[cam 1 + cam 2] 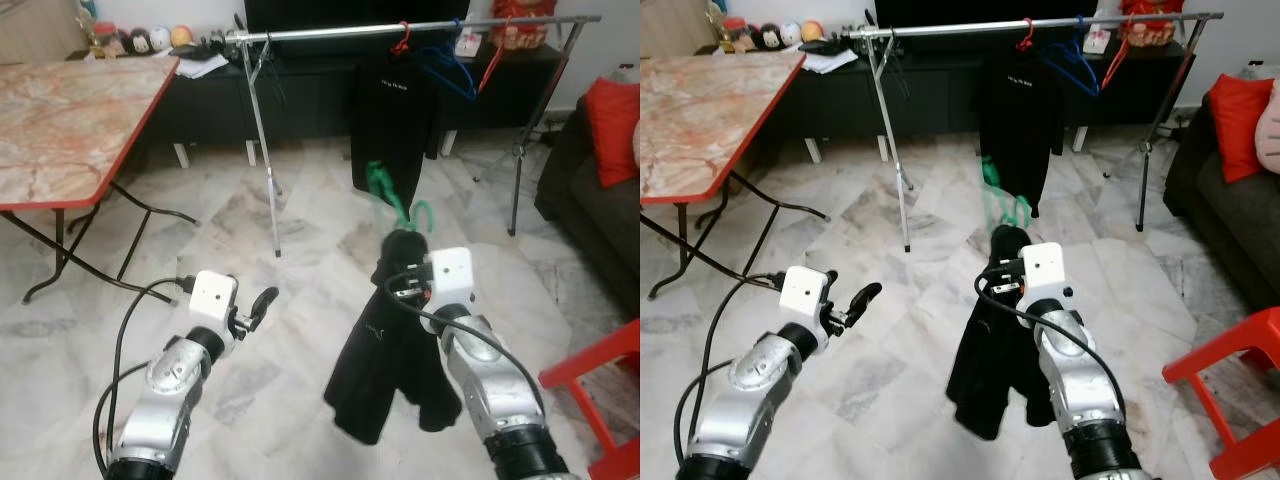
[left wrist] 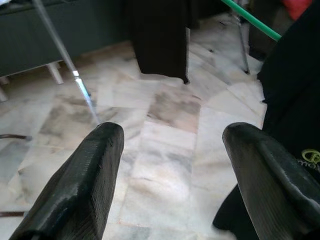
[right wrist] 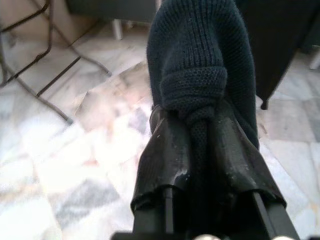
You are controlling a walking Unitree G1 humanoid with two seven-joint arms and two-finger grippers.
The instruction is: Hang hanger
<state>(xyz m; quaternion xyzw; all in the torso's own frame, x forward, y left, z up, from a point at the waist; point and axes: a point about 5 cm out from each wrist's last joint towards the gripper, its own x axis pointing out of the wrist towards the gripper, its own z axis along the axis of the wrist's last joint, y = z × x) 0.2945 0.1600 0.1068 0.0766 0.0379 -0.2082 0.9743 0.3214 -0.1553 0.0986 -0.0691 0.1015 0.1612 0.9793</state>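
Right gripper point(image 1: 403, 262) is squeezing the neck of a dark knitted garment point(image 1: 385, 350), its two black fingers point(image 3: 165, 160) closed on the fabric, and the cloth is hanging down in folds beside the silver arm, above the marble floor point(image 1: 300, 270). From the top of this garment the green hanger point(image 1: 392, 200) is sticking up, its hook pointing toward the clothes rail point(image 1: 420, 28), which is standing well apart across the floor. On that rail a black shirt point(image 1: 392, 120) is hanging from a red hanger point(image 1: 401, 38), directly behind the green one, and next to it a blue hanger point(image 1: 447, 62) and another red hanger point(image 1: 492, 58) are hanging without clothes. Left gripper point(image 1: 258, 305) is hovering high over the floor, fingers point(image 2: 85, 190) spread apart and holding nothing. At the left side a folding table point(image 1: 70, 120) with a red edge and a marble-pattern top is standing on thin black legs. At the right a dark sofa point(image 1: 585, 210) with a red cushion point(image 1: 615, 125) is standing, and a red chair point(image 1: 600, 400) is coming in close beside the right arm. Behind the rail a long black cabinet point(image 1: 220, 95) is running along the wall.
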